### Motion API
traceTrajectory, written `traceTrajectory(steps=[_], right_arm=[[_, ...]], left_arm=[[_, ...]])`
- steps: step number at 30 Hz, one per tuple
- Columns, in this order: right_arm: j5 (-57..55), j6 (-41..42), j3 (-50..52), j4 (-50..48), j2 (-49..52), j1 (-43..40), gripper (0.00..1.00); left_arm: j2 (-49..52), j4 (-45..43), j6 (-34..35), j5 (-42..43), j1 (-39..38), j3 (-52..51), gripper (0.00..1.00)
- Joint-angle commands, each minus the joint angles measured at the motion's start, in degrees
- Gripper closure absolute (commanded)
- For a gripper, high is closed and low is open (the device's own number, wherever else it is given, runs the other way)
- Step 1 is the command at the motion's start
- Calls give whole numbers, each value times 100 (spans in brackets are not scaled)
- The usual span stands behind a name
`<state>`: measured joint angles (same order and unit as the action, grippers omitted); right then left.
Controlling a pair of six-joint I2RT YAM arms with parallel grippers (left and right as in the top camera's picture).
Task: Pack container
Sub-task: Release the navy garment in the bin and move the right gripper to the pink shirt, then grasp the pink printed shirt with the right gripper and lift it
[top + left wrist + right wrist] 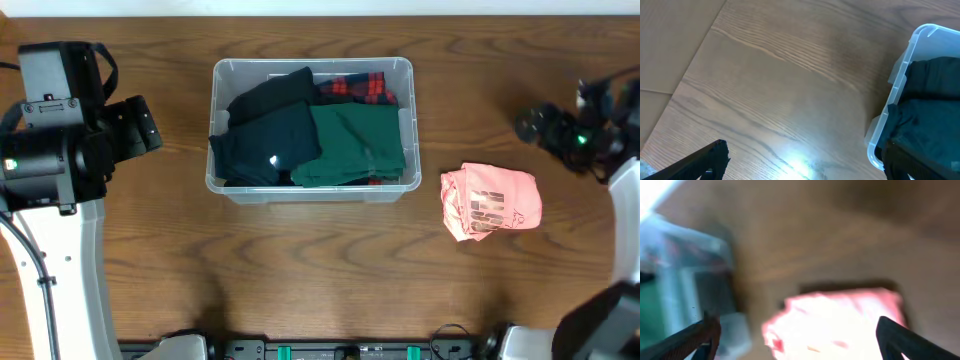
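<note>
The container point(312, 64) sits mid-bench point(300, 280), toward the far edge. It holds dark garments point(265, 135), a green one point(355, 145) and a red plaid one point(360, 88). The left tool point(805, 147) is spread wide with nothing between its fingers, over bare wood beside the container's left end. Neither finger touches the wall. The right tool point(796, 322), blurred, is also spread wide and grips nothing. It hangs above the pink garment point(492, 202), which lies apart from the container on its right.

White arm links point(70, 270), black motor housings point(50, 150), green lights point(12, 164)
</note>
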<state>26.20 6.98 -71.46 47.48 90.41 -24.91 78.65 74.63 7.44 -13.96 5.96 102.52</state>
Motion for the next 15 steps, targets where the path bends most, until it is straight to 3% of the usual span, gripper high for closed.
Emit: traceTrajectory(steps=[1, 10, 15], right_arm=[[149, -992, 33, 245, 490, -352, 2], [103, -1355, 33, 675, 1744, -846, 2], [101, -1545, 33, 791, 2120, -868, 8]], left_arm=[[0, 17, -35, -90, 24, 35, 2], [0, 15, -35, -90, 24, 37, 2], [0, 15, -35, -90, 24, 37, 2]])
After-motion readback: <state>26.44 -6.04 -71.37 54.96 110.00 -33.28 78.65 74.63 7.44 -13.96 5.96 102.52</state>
